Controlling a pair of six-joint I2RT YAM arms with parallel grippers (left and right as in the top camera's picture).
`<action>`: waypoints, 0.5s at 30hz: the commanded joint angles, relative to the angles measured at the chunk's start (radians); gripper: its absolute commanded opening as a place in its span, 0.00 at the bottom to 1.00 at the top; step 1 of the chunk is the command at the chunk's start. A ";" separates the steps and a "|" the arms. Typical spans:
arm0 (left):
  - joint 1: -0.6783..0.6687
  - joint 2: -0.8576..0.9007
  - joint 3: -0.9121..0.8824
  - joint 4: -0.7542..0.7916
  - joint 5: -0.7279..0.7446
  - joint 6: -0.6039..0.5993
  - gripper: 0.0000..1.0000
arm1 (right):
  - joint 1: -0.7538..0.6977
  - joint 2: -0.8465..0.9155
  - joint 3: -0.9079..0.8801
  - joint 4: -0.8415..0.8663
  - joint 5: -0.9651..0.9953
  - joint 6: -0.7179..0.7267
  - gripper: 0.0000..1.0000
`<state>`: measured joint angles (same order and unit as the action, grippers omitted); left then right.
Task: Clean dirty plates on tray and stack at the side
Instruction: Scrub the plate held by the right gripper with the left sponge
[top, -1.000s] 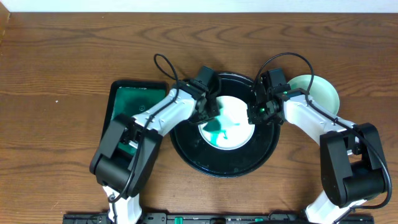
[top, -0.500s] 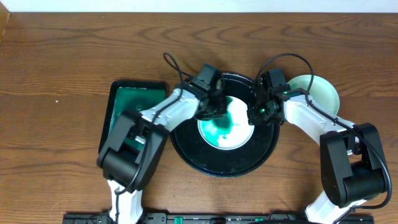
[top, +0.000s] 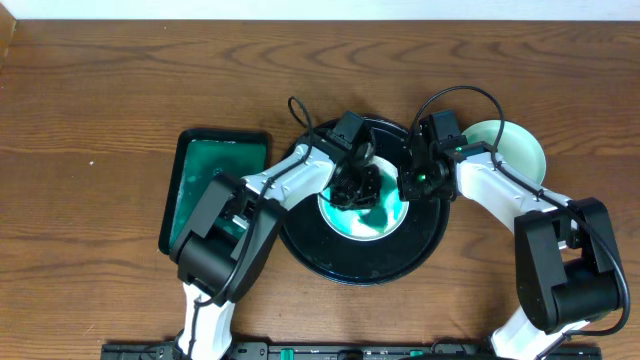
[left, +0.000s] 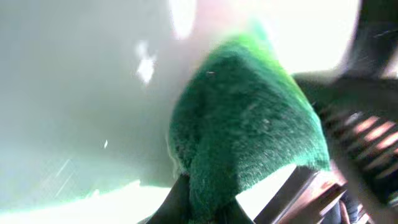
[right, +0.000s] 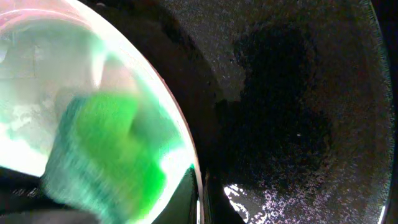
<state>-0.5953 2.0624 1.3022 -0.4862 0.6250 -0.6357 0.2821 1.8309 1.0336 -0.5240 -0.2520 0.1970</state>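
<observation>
Centre of overhead frame: black tray (top: 400, 255) on tabletop (top: 100, 100), holding one dirty plate (top: 375, 222), white with teal smears, sitting slightly above tray centre. Left of frame, near the black tray: green rectangular tray (top: 205, 165), teal-green inside, lower right corner covered by left arm. Right of black tray, on bare tabletop: pale plate (top: 515, 145), faintly green-tinted, lower left part hidden under right arm.

Left arm reaching in from lower left across the tray rim, wrist angled down over the dirty plate. Left fingers (top: 358, 188) pinching a green cloth (left: 249, 137), cloth pressed onto the plate surface in its lower right part.

Right arm bent in from lower right, forearm crossing the pale plate. Right fingers (top: 414, 182) at the dirty plate's right edge, above the tray floor. Pressed together. Right wrist view gives plate rim, blurred cloth and glossy tray floor.
</observation>
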 joint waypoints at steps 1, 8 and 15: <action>0.019 0.012 -0.054 -0.158 -0.210 -0.063 0.07 | 0.003 0.026 -0.014 -0.003 0.023 -0.007 0.01; 0.029 -0.099 -0.034 -0.261 -0.613 -0.067 0.07 | 0.003 0.026 -0.014 -0.004 0.023 -0.007 0.01; 0.029 -0.116 -0.035 -0.145 -0.679 0.088 0.07 | 0.003 0.026 -0.014 -0.003 0.023 -0.007 0.01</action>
<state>-0.5846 1.9484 1.2903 -0.6594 0.1081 -0.6308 0.2821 1.8309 1.0336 -0.5236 -0.2531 0.1970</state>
